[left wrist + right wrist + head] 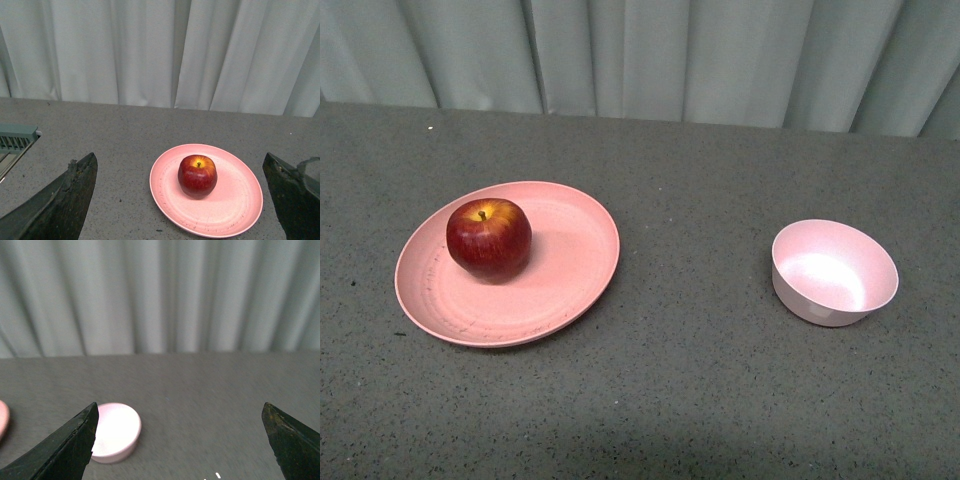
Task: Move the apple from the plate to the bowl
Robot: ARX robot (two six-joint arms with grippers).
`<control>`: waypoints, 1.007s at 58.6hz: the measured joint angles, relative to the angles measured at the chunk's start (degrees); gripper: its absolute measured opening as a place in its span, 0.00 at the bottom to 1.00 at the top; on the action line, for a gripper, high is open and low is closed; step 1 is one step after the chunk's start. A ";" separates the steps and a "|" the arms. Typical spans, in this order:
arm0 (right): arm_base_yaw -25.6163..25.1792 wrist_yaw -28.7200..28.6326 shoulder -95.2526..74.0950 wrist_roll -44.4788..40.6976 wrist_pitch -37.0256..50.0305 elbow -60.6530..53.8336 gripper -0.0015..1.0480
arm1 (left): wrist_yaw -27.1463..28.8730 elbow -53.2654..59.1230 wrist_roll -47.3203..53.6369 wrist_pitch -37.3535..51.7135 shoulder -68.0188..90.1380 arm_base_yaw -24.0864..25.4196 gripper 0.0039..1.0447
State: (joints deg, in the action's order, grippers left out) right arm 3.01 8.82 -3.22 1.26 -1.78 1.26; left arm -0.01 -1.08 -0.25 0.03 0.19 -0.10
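The dark-red apple [488, 238] with a yellow patch at its stem sits upright on the left part of the salmon-pink plate [570, 270], on the table's left side. The pale pink bowl [834, 272] stands empty at the right. Neither gripper shows in the front view. In the left wrist view the apple [197, 176] on the plate [240, 200] lies ahead of my open, empty left gripper [182, 200], between its spread fingers. In the right wrist view the bowl [116, 432] lies ahead near one finger of my open, empty right gripper [180, 445].
The grey speckled table [700, 380] ends at a pale pleated curtain [640, 55] at the back. A grey slotted fixture [17, 137] shows at the table's edge in the left wrist view. The plate's edge [2, 419] just shows in the right wrist view.
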 joint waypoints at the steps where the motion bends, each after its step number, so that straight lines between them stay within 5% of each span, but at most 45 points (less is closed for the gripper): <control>1: 0.44 2.16 -0.72 0.31 0.17 0.09 0.91 | 0.00 0.00 0.00 0.00 0.00 0.00 0.94; 4: 2.51 6.49 -8.48 0.39 4.35 0.55 0.91 | 0.07 0.00 0.00 0.00 0.00 0.00 0.94; 18: 1.84 -3.72 -42.80 -2.82 21.27 9.68 0.91 | 0.04 0.00 0.00 0.00 0.00 0.00 0.94; 37: 3.91 -10.93 -75.28 -11.67 21.84 25.27 0.91 | 0.02 0.00 0.00 0.00 0.00 0.00 0.94; 56: 9.66 -14.93 -95.93 -19.45 14.36 36.02 0.91 | 0.02 0.00 0.00 0.00 0.00 0.00 0.94; 59: 10.64 -16.50 -106.97 -20.81 12.72 44.52 0.91 | 0.02 0.00 0.00 0.00 0.00 0.00 0.94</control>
State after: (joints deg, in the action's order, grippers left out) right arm 13.65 -7.68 -110.19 -19.55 10.94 45.78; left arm 0.01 -1.08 -0.25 0.03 0.19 -0.10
